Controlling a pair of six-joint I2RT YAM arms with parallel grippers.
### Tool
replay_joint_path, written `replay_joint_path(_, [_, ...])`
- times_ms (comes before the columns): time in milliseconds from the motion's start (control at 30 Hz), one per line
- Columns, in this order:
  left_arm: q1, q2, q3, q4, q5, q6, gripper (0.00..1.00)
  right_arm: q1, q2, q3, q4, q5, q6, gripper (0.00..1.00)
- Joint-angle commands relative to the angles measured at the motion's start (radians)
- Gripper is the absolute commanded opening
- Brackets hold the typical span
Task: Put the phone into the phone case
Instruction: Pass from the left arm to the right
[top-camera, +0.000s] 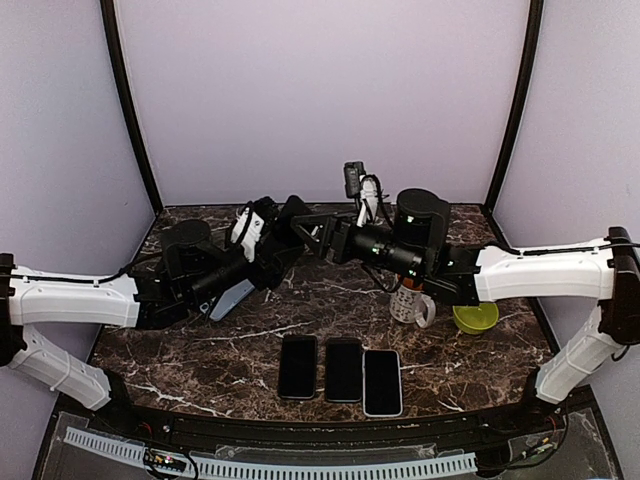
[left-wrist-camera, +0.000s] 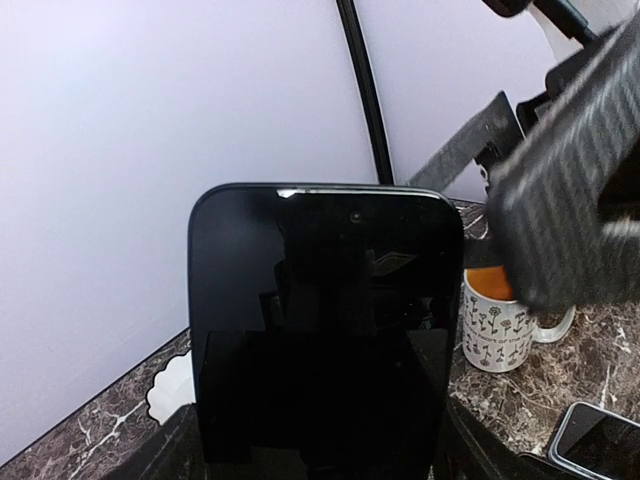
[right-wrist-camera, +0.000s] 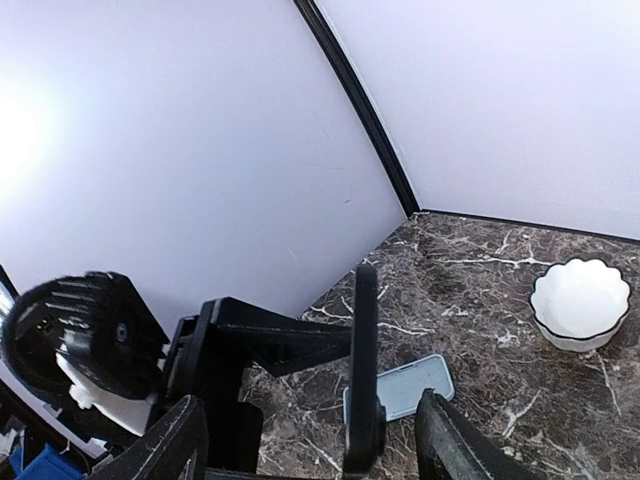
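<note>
The phone is clamped upright at its lower end by the left gripper, above the table. The right gripper is spread wide, with the phone's thin edge seen between its fingers, clear of both. Below, the light blue phone case is seen lying flat on the marble, well apart from a white bowl.

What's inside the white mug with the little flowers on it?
Just inside the flowery mug, something orange shows. I cannot tell whether it is a drink or a thing. A blurry black robot part covers the rest of the opening.
</note>
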Motion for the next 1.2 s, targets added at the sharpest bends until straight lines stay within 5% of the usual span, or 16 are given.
replay_joint_path(0, [-0.009, -0.017, 0.07, 0.116, -0.049, -0.015, 0.19, 0.001, 0.005, -0.003, 0.083, 0.053, 0.019, 0.7])
replay_joint_path(233, [-0.012, 0.003, 0.104, 0.1, -0.026, -0.084, 0.19, 0.0, 0.051, 0.006, 0.082, 0.068, 0.051, 0.66])
replay_joint_path(467, [-0.029, 0.028, 0.141, 0.073, -0.016, -0.097, 0.19, -0.005, 0.067, 0.043, 0.072, 0.063, 0.049, 0.5])
replay_joint_path(667, [-0.037, 0.022, 0.129, 0.083, -0.011, -0.075, 0.19, -0.017, 0.07, 0.042, 0.08, 0.057, 0.075, 0.35])
replay_joint_path(900, [-0.049, 0.027, 0.14, 0.078, -0.012, -0.054, 0.19, -0.023, 0.086, 0.057, 0.078, 0.024, 0.084, 0.02])
replay_joint_path(1000, [-0.053, 0.025, 0.144, 0.06, -0.012, -0.051, 0.2, -0.027, 0.067, 0.048, 0.068, 0.035, 0.075, 0.0])
replay_joint_path(1067, [-0.053, 0.02, 0.15, 0.028, -0.002, -0.067, 0.29, -0.037, 0.032, 0.031, 0.063, 0.045, 0.067, 0.0])
replay_joint_path(1167, [-0.053, 0.009, 0.168, -0.068, 0.04, -0.115, 0.63, -0.055, -0.027, 0.005, 0.023, 0.06, 0.041, 0.0])
